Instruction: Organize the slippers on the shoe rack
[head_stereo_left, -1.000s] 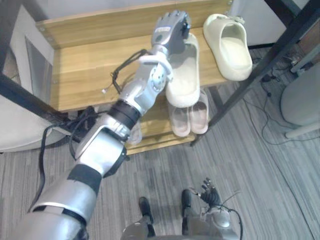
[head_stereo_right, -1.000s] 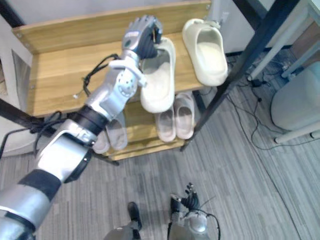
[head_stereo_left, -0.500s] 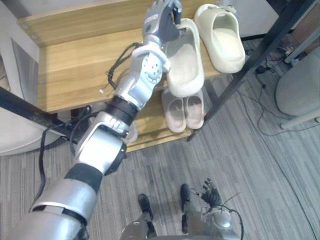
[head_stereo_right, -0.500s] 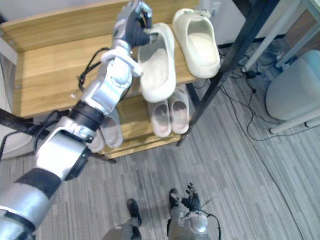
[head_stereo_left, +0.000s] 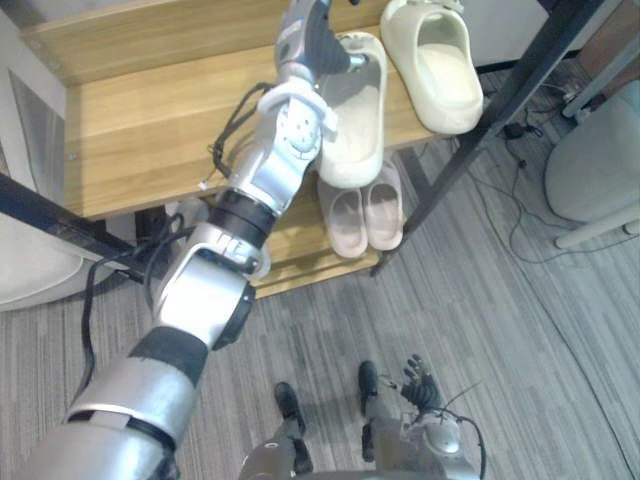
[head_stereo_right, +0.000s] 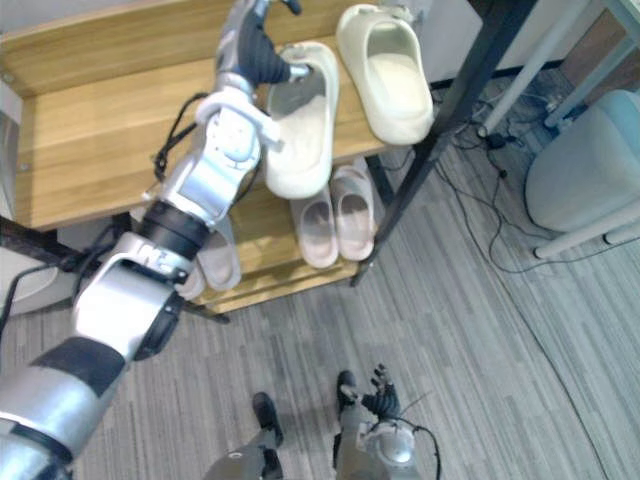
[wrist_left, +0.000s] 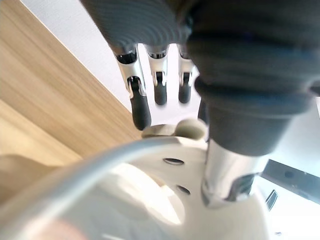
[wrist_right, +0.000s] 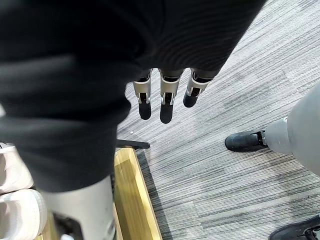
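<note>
Left hand, fingers and thumb opening at the toe of 1 cream slipper, which overhung the top shelf beside the other cream slipper. Aligning this pair apparently remained. Right hand hung low, fingers straight.

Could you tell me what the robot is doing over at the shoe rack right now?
The robot's left hand reaches up to the top shelf of the shoe rack and is letting go of a cream slipper at its toe end, fingers opening past the tip and thumb on the upper. That slipper's heel overhangs the shelf's front edge. A second cream slipper lies beside it, and a pinkish pair sits on the lower shelf. The right hand hangs open near the floor.
</note>
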